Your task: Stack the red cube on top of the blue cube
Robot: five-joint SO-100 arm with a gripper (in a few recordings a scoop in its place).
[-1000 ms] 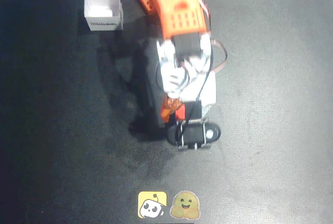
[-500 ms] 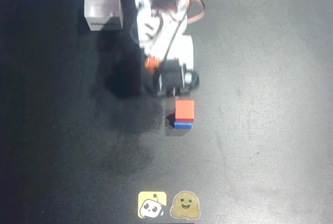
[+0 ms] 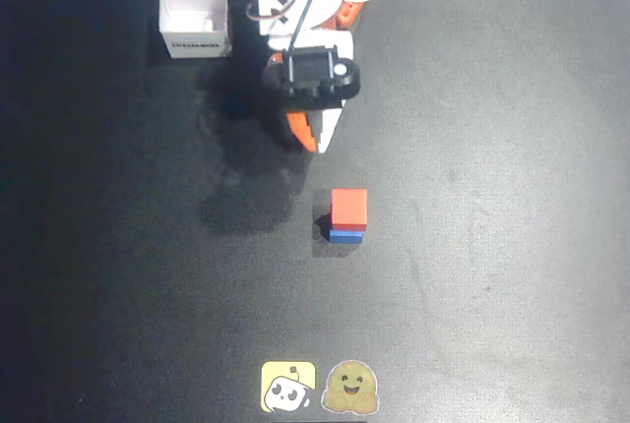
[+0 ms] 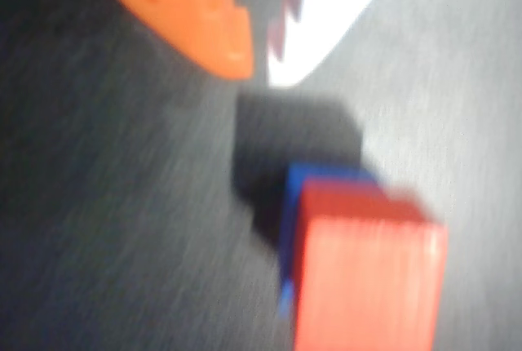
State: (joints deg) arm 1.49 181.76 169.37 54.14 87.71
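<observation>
Red cube sits on blue cube, stack apparently done; gripper hangs above-left, jaws nearly closed, empty.

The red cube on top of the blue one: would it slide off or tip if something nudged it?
Probably it would slide rather than roll: the red cube has flat, plain faces. It sits nearly square on the blue cube, so a light nudge likely leaves it there. Nothing holds it, the fingers being clear, so a firm push could knock it off.
</observation>
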